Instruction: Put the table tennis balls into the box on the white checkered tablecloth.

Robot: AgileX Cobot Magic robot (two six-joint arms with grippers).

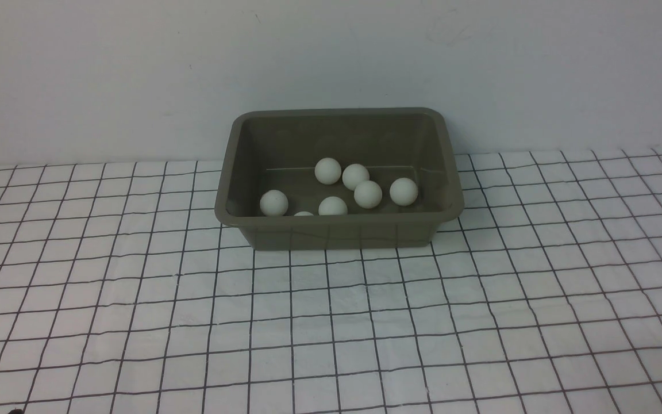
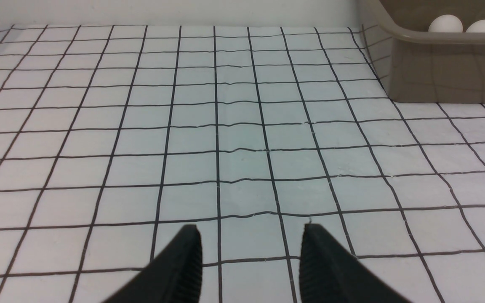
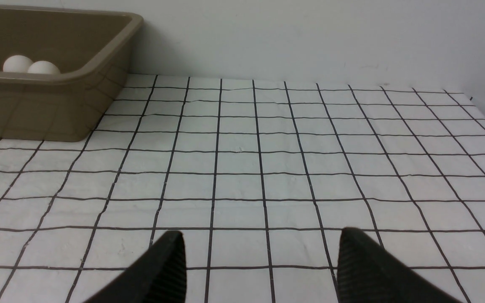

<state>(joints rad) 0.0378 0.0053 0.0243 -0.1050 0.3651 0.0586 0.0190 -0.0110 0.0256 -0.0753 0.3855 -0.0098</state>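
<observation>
The left claw (image 2: 251,256) hung low over the white checkered tablecloth (image 2: 225,126), its two black ribbed fingers (image 2: 183,269) spread apart with nothing between them. The right claw (image 3: 259,265) sat the same way over its own stretch of cloth, fingers (image 3: 360,269) spread wider still and holding nothing. Neither claw showed in the front view.

Out past the left claw stood a corner of the box (image 2: 436,67), and the right claw's camera caught the opposite corner, each with two white tops peeping over the rim.

From the front, the olive-grey box stood on the cloth-covered surface close to the back wall (image 1: 331,57). All seven table tennis balls (image 1: 368,194) lay inside it: four clustered near the middle and right, one toward the left wall, and two by the near wall, one of those almost hidden behind the rim.
</observation>
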